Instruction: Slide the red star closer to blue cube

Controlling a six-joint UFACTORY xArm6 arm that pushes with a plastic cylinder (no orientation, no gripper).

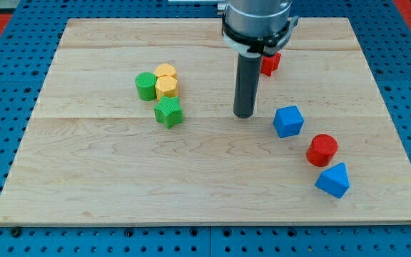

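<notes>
My tip [243, 114], a bare rod with no fingers to open or close, rests left of the blue cube [288, 121], while the red star [270, 63], half hidden behind the rod, waits unpushed toward the view's top.
</notes>
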